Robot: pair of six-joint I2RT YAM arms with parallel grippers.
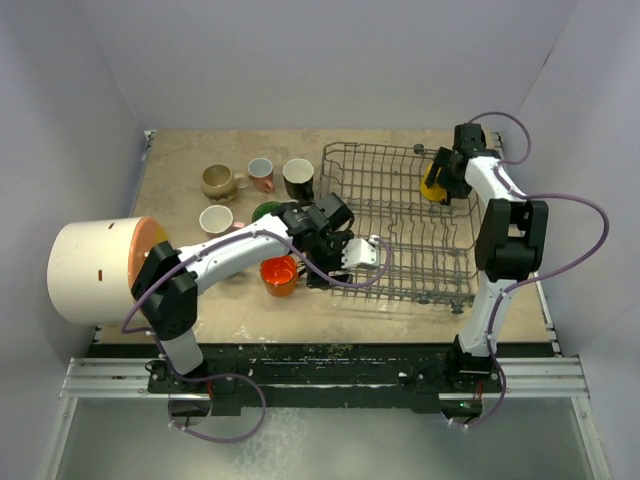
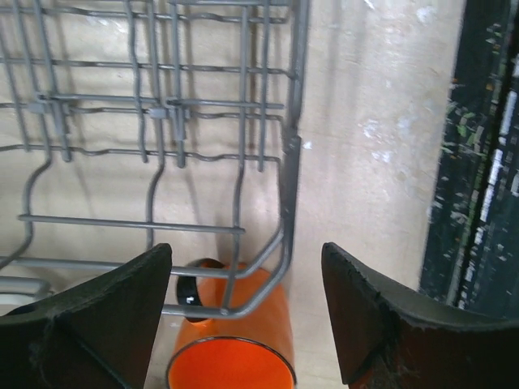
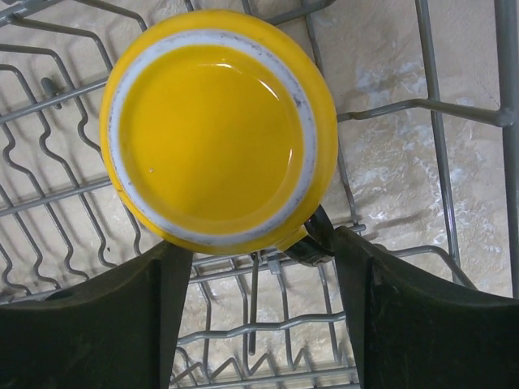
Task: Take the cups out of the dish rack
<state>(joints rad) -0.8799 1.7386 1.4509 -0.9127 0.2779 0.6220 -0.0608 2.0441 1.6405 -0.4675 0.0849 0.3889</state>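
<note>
Right fingers (image 3: 89, 324) are hanging open, empty, by inverted yellow mug (image 3: 215, 121); left fingers (image 2: 89, 324) likewise. Slick, brittle ceramic: handle (image 3: 312, 241) probably gripping best.

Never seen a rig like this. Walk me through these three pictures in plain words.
Two robot arms are bolted at a table's near edge. One picture looks down from above; the others come from wrist cameras, dark fingers showing. The left gripper is open over a corner of the dish rack, an orange mug just outside. The right gripper is open beside an upside-down yellow mug in the rack. More mugs, one tan, and a big cream cylinder stand left. Nothing is held.
</note>
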